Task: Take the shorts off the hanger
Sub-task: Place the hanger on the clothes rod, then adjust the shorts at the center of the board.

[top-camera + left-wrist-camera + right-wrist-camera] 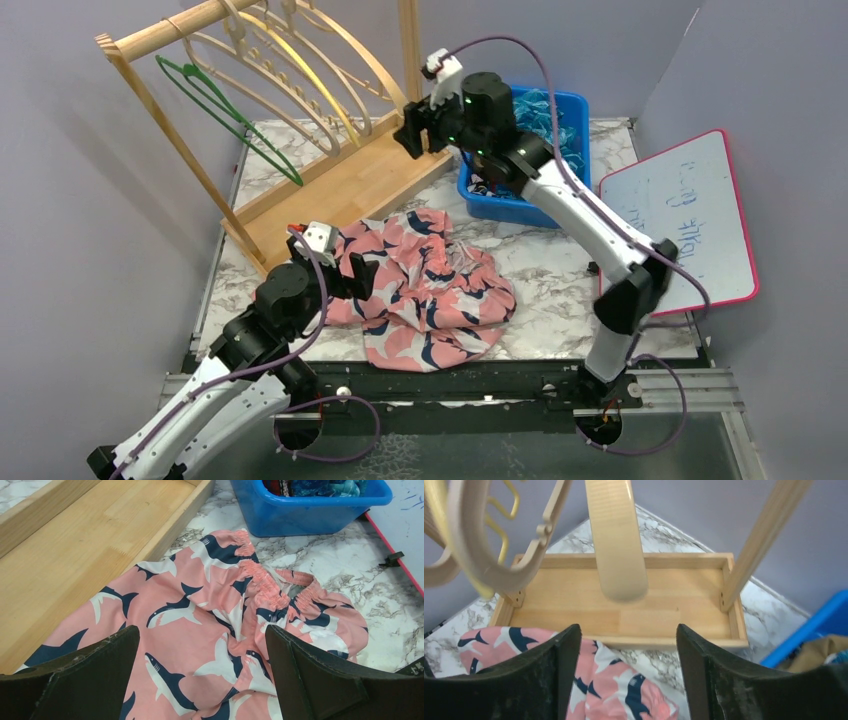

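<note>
The shorts (pixel 430 290), pink with navy-and-white sharks, lie crumpled on the marble table, off any hanger. In the left wrist view the shorts (pixel 200 610) spread out below my left gripper (pixel 202 640), which is open, well above their left part, with nothing between its fingers. My left gripper (pixel 350 272) sits at the shorts' left edge. My right gripper (pixel 420 130) is raised by the rack's right post. It is open and holds nothing. The rounded end of a wooden hanger (pixel 616 545) hangs just ahead of the right gripper (pixel 628 640). The shorts (pixel 614 690) show far beneath it.
Several bare wooden hangers (pixel 300 60) and a green wire hanger (pixel 235 115) hang on the wooden rack, whose tray base (pixel 340 185) lies behind the shorts. A blue bin (pixel 540 150) holding other clothes stands at the back right. A pink-framed whiteboard (pixel 690 215) lies at the right.
</note>
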`<control>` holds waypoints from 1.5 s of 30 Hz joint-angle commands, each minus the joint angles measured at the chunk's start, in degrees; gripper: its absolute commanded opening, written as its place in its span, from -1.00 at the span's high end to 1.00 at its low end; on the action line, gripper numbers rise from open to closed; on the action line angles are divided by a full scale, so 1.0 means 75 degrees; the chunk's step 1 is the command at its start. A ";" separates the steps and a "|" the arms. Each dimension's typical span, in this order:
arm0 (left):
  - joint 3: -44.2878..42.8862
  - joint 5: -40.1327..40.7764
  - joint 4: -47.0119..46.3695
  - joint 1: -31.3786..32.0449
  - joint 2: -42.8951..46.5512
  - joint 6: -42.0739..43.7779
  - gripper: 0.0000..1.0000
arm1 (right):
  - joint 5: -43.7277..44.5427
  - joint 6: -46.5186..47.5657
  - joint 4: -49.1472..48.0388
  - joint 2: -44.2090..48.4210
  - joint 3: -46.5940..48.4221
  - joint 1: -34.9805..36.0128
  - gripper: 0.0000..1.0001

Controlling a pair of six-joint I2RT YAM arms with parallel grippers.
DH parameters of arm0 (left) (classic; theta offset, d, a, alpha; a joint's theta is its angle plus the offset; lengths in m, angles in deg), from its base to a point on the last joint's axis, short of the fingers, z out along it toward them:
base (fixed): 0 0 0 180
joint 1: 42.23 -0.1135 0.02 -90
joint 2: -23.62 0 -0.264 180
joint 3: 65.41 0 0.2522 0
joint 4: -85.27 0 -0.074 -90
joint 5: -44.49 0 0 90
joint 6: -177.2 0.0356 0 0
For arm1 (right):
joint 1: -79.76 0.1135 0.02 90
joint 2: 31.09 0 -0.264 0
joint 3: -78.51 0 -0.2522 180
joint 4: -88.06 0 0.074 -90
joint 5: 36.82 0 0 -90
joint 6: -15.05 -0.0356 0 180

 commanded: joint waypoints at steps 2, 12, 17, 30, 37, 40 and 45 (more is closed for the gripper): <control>-0.0046 0.0313 0.0087 -0.0001 0.0338 -0.0032 -0.98 | 0.0970 0.0008 -0.1880 0.2502 -0.3318 0.0041 -0.59; -0.0035 0.0793 0.0213 0.0002 0.0529 -0.0167 -0.98 | 0.0844 -0.1315 -0.2912 0.4320 -0.8011 0.0042 -0.65; -0.0044 0.0877 0.0261 0.0002 0.0439 -0.0172 -0.98 | 0.0287 -0.2185 -0.2057 0.3269 -0.8498 0.0041 -0.61; -0.0059 0.1072 0.0306 0.0001 0.0247 -0.0184 -0.98 | 0.0222 -0.2701 -0.0626 0.0351 -0.7367 0.0263 -0.65; -0.0060 0.1053 0.0310 0.0002 0.0210 -0.0184 -0.98 | 0.3981 -0.3389 0.0513 -0.1216 -0.7210 0.1256 -0.24; -0.0062 0.1110 0.0310 -0.0005 0.0210 -0.0184 -0.98 | 0.4928 -0.3598 0.0530 -0.1482 -0.7417 0.1663 0.22; -0.0066 0.1060 0.0290 0.0002 0.0210 -0.0173 -0.98 | 0.5224 -0.3988 0.0082 -0.0442 -0.7980 0.1770 0.96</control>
